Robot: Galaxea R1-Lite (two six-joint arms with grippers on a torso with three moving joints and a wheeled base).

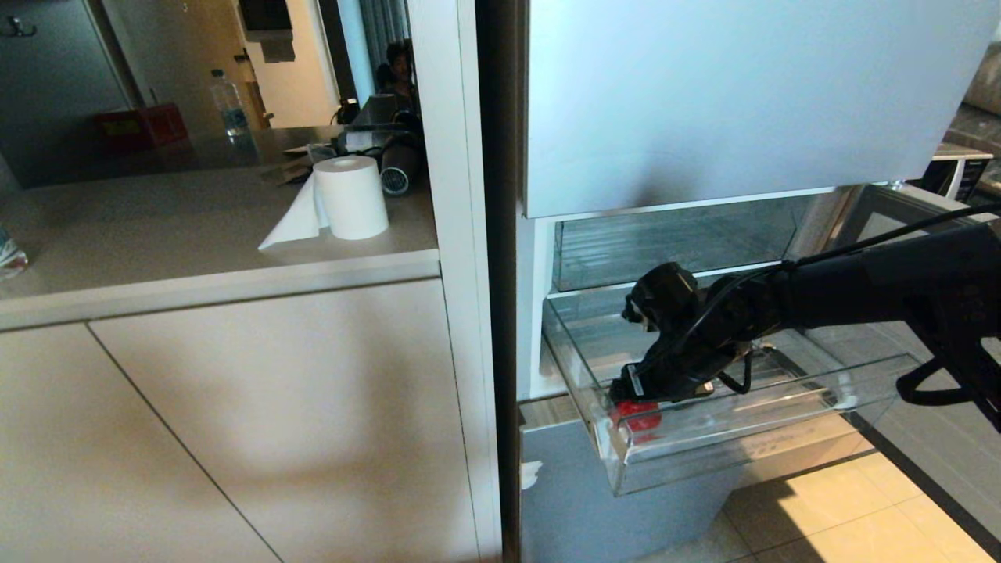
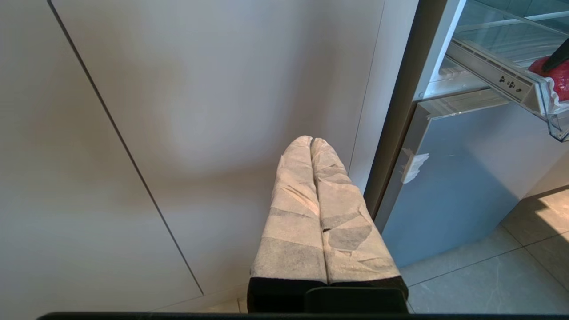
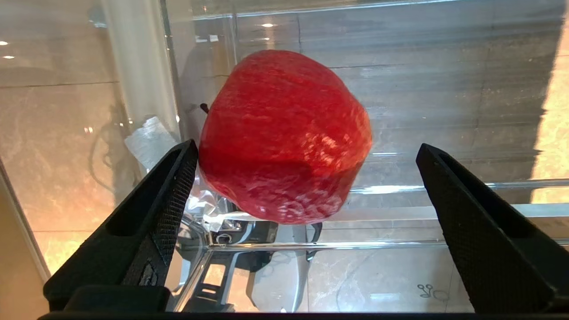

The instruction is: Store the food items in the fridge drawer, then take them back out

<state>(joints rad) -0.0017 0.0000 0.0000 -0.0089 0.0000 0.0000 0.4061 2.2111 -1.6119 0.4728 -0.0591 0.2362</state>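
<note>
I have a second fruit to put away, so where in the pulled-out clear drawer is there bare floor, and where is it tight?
The fridge drawer has bare ribbed floor from the right gripper across to its far side wall. It is crowded at the front corner nearest the cabinet, where the red apple sits between the open fingers. The left gripper hangs by the cabinet front.

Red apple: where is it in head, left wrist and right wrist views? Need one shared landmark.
Head: red apple in the clear drawer's front left corner, under the right gripper.
Left wrist: red patch at the right edge, behind the drawer's front lip.
Right wrist: centre, between the open fingers.
Shared landmark: the drawer's clear front lip.
</note>
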